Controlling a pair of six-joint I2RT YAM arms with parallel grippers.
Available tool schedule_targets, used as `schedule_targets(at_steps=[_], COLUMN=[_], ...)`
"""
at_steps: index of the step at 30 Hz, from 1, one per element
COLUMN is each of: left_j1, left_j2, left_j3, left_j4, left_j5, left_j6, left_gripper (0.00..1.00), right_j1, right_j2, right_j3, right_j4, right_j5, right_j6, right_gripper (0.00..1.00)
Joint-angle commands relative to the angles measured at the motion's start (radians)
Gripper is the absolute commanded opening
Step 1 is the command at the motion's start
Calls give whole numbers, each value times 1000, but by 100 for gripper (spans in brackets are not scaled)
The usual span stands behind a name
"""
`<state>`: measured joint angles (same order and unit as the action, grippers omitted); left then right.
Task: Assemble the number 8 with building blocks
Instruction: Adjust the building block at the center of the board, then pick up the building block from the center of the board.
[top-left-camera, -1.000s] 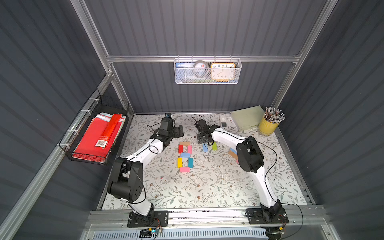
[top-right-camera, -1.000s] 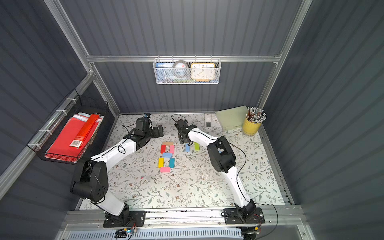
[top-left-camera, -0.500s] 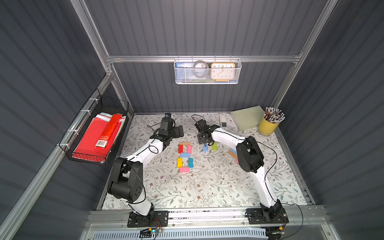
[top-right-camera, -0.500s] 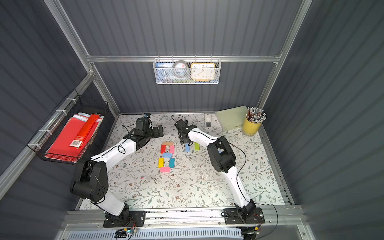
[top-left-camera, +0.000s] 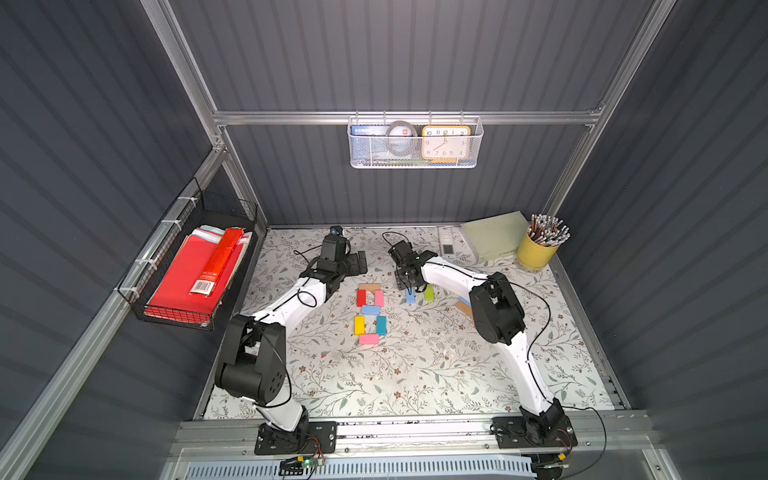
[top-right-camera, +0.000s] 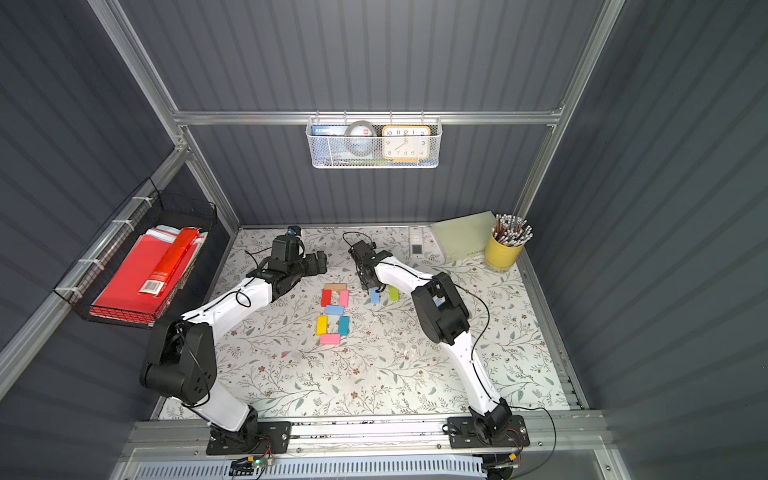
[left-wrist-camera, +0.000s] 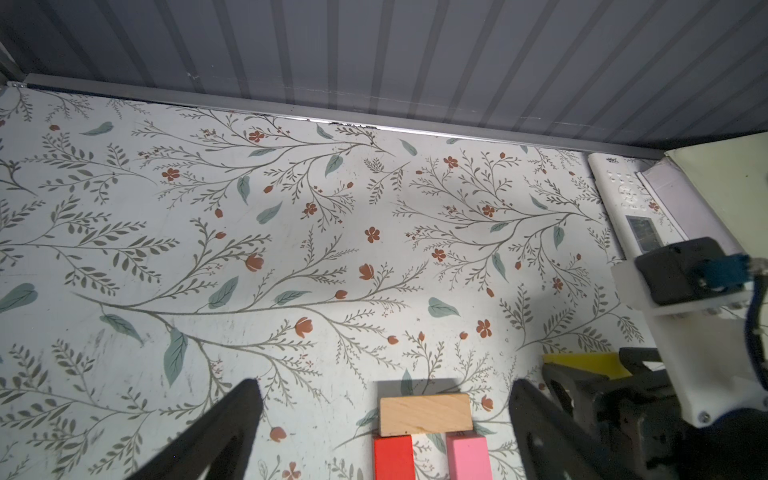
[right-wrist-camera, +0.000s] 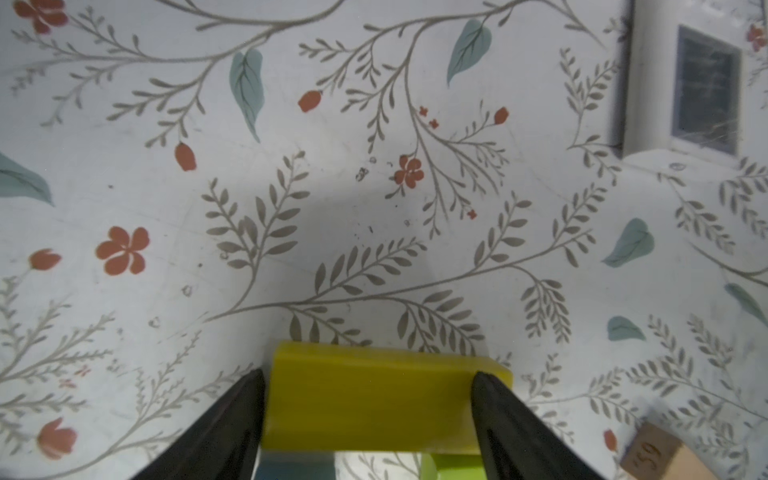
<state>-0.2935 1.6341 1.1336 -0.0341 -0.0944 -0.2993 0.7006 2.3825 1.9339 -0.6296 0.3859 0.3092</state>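
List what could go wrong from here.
The right gripper grips the yellow block by its ends; it could slip onto the light blue block and green block beneath. The open left gripper hovers by the tan block; lowering could knock the number 8 apart. Both grippers sit close; they might collide.

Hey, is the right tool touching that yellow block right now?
Touching. The right wrist view shows the right tool with both fingers pressed against opposite ends of the yellow block, with no gap on either side.

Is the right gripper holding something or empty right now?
Holding. Its wrist view shows the right gripper pressed against both ends of a yellow block, which spans the gap between them.
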Motion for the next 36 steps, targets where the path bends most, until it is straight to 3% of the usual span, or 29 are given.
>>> schedule_targets(at_steps=[1, 12, 18, 21, 28, 36], left_j1=[-2, -2, -2, -3, -3, -2], left_j2=[-30, -31, -36, -40, -37, -29], left_j3=[-8, -9, -10, -12, -14, -12], left_j4=[-3, -1, 0, 15, 23, 23], left_j5=[-3, -8, -6, 20, 45, 62], left_j6=[12, 11, 12, 28, 48, 58], left_gripper=[97, 97, 97, 97, 97, 97], right_j1=[3, -7, -62, -95, -239, -280], right_j2=[6, -150, -227, -322, -595, -747], right_j3=[21, 50, 31, -87, -523, -823], right_j4=[-36, 21, -16, 9, 89, 125], right_j5=[1, -22, -128, -153, -239, -367], right_j6=[-1, -12, 24, 16, 35, -222], right_gripper=[82, 83, 83, 82, 77, 73])
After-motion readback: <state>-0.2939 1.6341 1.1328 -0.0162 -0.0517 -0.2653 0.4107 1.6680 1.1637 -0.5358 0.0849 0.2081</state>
